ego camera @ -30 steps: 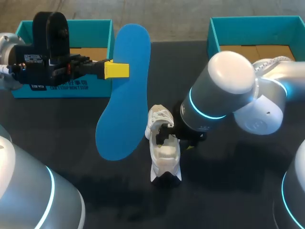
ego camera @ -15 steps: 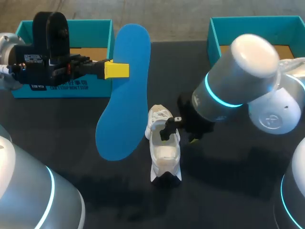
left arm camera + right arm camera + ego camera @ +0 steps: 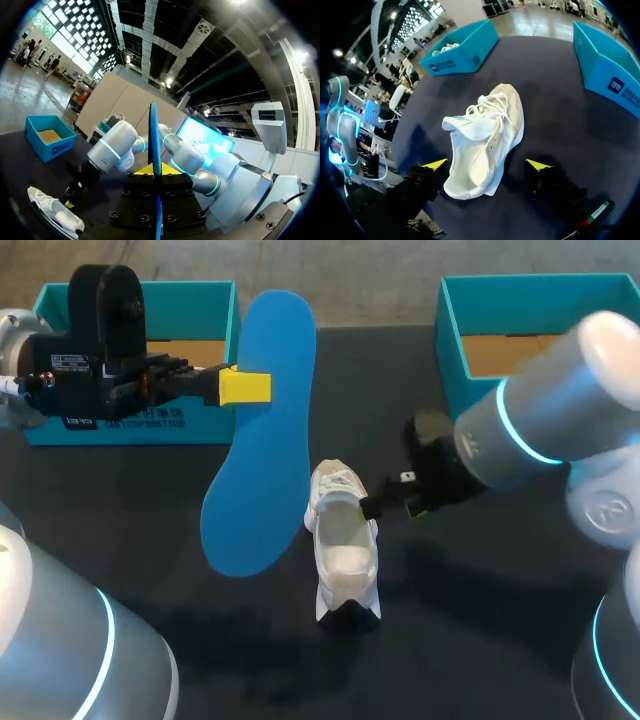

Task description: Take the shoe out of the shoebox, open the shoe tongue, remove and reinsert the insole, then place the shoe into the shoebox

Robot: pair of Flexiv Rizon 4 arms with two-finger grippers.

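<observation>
As it stands upright, shoe (image 3: 345, 550) points toe away.

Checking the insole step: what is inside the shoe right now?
The shoe's opening shows only a bare pale interior; the blue insole is out, clamped in the left jaws, clear of the shoe. The toe end is hidden under the tongue and laces.

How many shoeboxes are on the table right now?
2. The left shoebox sits at the table's far left, behind the left gripper holding the insole; the right shoebox sits far right, partly covered by the right arm. No others show.
</observation>
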